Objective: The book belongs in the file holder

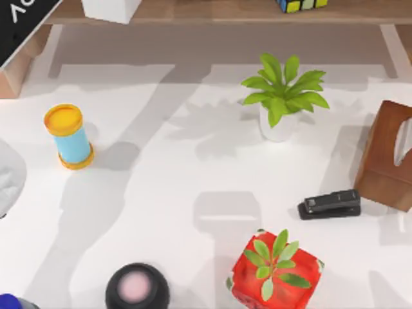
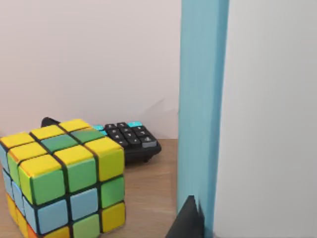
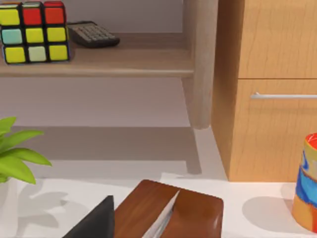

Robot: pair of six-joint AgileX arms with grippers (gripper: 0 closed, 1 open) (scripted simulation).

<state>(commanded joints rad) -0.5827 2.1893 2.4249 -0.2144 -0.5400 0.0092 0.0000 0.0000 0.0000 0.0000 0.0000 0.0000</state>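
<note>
**Book (image 1: 19, 18) tilted beside the file holder (image 1: 16, 74)**

Black-covered, it slants beside the white holder on the shelf. The tissue box (image 1: 386, 154) shows tissue in its slot. Whether the left gripper (image 2: 189, 218) or right gripper (image 3: 96, 220) grips anything, I cannot tell.

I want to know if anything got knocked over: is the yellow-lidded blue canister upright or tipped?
Upright. In the top view the canister stands on its yellow base on the white table, its lid facing up.
</note>
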